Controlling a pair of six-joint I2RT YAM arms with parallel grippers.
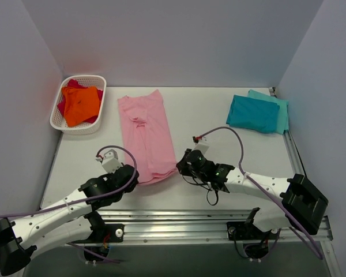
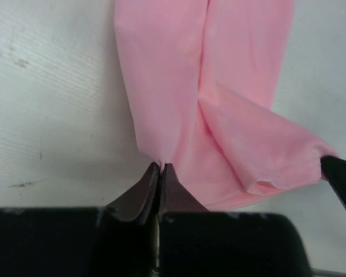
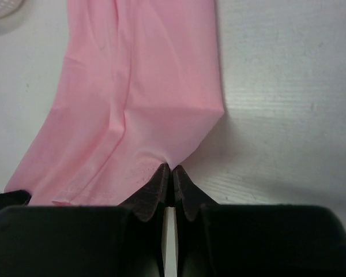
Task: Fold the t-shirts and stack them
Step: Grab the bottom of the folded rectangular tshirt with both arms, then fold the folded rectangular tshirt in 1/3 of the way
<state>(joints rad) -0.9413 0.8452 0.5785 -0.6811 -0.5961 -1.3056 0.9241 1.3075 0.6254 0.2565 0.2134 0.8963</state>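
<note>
The light pink t-shirt (image 1: 145, 135) lies as a long narrow strip down the middle of the table, its near end a little lifted and creased. My left gripper (image 1: 132, 176) is shut on its near left corner; the left wrist view shows the pink cloth (image 2: 207, 86) pinched at the fingertips (image 2: 144, 187). My right gripper (image 1: 181, 167) is shut on the near right corner, with the pink cloth (image 3: 138, 86) drawn to a point at its fingertips (image 3: 187, 187). The folded teal t-shirt (image 1: 252, 113) lies on the lighter turquoise one (image 1: 279, 111) at the back right.
A white basket (image 1: 98, 83) at the back left holds orange (image 1: 81, 105) and red clothes. The grey walls close in the table on three sides. A metal rail runs along the near edge (image 1: 184, 222).
</note>
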